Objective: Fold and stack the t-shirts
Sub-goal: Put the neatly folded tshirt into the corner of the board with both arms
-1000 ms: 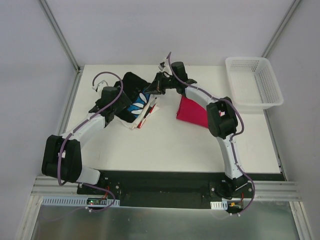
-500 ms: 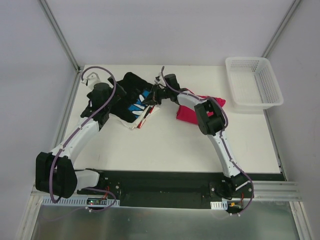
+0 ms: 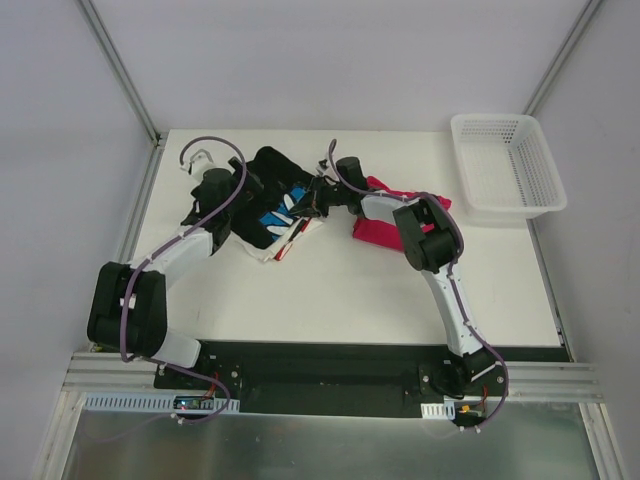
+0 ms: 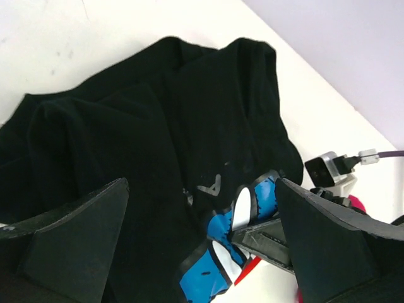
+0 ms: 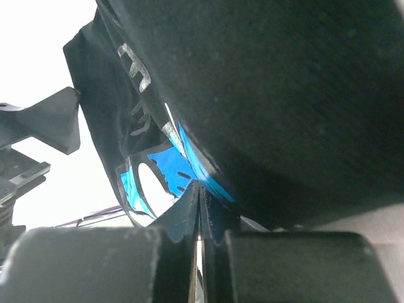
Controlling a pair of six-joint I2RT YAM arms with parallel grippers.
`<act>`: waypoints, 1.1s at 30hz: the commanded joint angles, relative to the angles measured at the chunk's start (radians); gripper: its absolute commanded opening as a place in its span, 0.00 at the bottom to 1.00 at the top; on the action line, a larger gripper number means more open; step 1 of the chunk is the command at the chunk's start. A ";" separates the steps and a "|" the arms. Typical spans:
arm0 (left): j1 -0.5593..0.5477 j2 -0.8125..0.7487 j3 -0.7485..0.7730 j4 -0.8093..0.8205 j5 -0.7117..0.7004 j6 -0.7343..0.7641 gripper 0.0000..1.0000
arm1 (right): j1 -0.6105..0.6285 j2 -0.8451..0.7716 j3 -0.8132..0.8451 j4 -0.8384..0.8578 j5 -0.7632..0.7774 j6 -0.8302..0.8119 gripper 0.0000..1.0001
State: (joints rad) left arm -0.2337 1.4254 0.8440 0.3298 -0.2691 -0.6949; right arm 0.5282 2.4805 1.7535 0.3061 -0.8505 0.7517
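Note:
The black t-shirt (image 3: 262, 180) with blue-and-white print (image 4: 214, 271) lies crumpled at the table's back left, on top of cloth with white and red edges (image 3: 285, 240). My left gripper (image 3: 243, 190) hovers open over it, its wide jaws straddling the black cloth (image 4: 202, 189). From the right, my right gripper (image 3: 306, 207) reaches in shut, its tips (image 5: 199, 186) pressed against the printed edge. Whether cloth is pinched between them is hidden. The right gripper's fingers (image 4: 265, 237) lie on the print. The crimson-pink t-shirt (image 3: 385, 225) lies bunched under the right forearm.
A white lattice basket (image 3: 505, 165) stands at the back right corner. Bare white tabletop (image 3: 340, 295) stretches in front of the shirts. Metal frame posts rise at both back corners. The two grippers are close together over the black shirt.
The left gripper swung out toward the back left and came back over the black shirt. The right gripper, still shut, came down onto the printed edge.

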 commanded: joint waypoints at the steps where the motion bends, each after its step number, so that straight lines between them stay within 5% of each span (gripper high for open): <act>1: 0.011 0.061 0.009 0.127 0.045 -0.048 0.99 | -0.030 -0.023 -0.049 -0.085 0.030 -0.040 0.01; 13: 0.017 0.109 -0.351 0.278 0.011 -0.287 0.99 | -0.123 -0.094 -0.054 -0.076 0.002 -0.031 0.11; 23: 0.037 0.184 -0.508 0.575 0.087 -0.291 0.99 | -0.158 -0.175 -0.123 -0.045 -0.016 -0.040 0.18; 33: 0.037 -0.026 -0.450 0.428 0.220 -0.281 0.99 | -0.188 -0.360 -0.227 -0.047 -0.013 -0.061 0.32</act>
State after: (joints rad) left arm -0.1940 1.5093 0.3828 1.0107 -0.1711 -0.9783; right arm 0.3584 2.2715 1.5494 0.2329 -0.8593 0.7132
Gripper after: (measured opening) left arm 0.991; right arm 0.309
